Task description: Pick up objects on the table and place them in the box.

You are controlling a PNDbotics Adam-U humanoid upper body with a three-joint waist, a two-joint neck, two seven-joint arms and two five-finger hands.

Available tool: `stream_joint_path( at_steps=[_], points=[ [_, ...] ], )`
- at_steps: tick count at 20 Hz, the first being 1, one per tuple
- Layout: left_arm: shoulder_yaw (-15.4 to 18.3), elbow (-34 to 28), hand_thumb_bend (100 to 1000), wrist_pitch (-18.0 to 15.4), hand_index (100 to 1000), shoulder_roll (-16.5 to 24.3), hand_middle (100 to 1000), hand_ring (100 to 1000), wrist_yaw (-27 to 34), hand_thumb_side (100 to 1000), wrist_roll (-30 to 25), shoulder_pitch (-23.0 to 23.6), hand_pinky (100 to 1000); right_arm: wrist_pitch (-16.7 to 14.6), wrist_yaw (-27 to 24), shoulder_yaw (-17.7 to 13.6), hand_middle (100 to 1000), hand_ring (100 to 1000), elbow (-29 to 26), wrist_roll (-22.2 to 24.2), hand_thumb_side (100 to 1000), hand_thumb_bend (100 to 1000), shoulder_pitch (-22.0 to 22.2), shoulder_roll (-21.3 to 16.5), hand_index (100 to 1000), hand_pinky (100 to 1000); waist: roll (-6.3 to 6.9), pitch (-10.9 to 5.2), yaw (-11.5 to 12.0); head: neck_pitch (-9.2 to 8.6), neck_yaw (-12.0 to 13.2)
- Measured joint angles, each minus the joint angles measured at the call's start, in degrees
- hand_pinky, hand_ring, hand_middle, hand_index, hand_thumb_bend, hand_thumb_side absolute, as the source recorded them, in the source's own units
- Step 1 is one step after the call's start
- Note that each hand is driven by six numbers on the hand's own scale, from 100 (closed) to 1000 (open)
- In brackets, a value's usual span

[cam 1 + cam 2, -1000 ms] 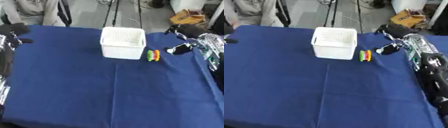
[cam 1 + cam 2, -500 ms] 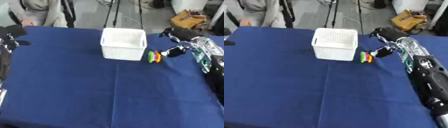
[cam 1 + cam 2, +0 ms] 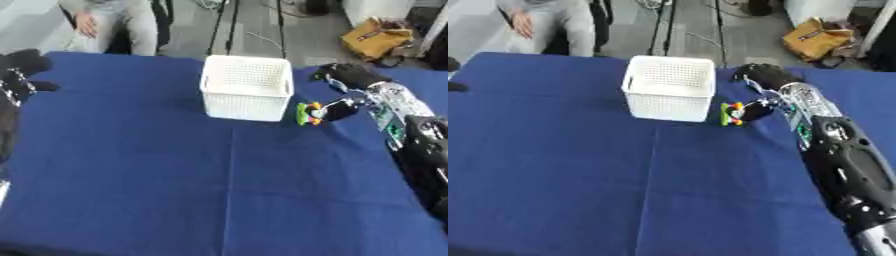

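The toy (image 3: 308, 113), a small bright thing in green, yellow and red, lies on the blue cloth (image 3: 201, 185) just beside the right wall of the white box (image 3: 247, 93), near its front corner. Its long axis runs roughly left to right, out from that wall.

The right hand (image 3: 343, 95) is the one placed for it: it sits immediately to the toy's right, thumb tip at or touching the toy's near side, the other fingers arched above and behind. The fingers look partly spread and have hold of nothing that I can make out (whether the thumb truly touches is hard to say).

So the toy lies leftward from the hand, between it and the box. Any closing of the fingers would likely have to come across the toy's short width, with little room on the box side.

The left hand (image 3: 19, 75) hangs far off above the cloth's left edge, open, empty.
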Motion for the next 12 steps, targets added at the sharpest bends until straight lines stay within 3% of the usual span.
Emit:
stream_joint_path(
  at_steps=[12],
  points=[
    [-0.32,-0.36,293,0.01,819,-0.01,707,816,0.05,1000,-0.43,-0.28,677,0.58,1.69,-0.51,784,782,2.05,1.33,380,462,-0.03,0.17,864,731,0.18,0.36,0.63,0.00,-0.19]
  ],
)
